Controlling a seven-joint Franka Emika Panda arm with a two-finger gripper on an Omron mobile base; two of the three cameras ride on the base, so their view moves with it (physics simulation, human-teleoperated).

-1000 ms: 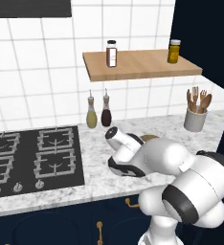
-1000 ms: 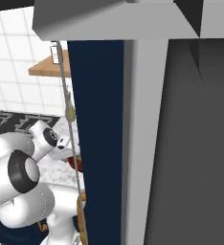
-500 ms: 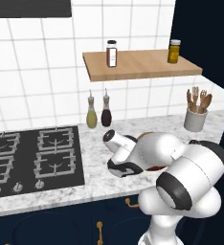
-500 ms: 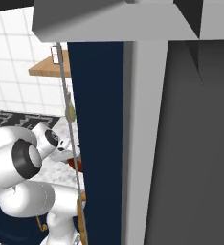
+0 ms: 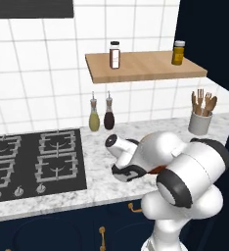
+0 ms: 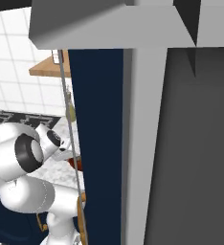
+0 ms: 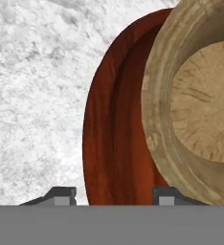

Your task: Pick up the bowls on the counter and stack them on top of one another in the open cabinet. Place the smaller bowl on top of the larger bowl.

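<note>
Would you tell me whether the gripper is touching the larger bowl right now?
Cannot tell: in the hand view the gripper straddles the larger bowl's rim, but no contact or gap shows.

Left base view: taken from behind and left of the arm, facing forward and down over the counter, stove and tiled wall, at middle distance. Right base view: taken from behind and right, largely blocked by a dark navy panel close to the lens; shared with the left view are the arm, a strip of counter and the wooden shelf. Hand view: aimed straight down along the fingertips, very near the larger bowl and smaller bowl.
</note>
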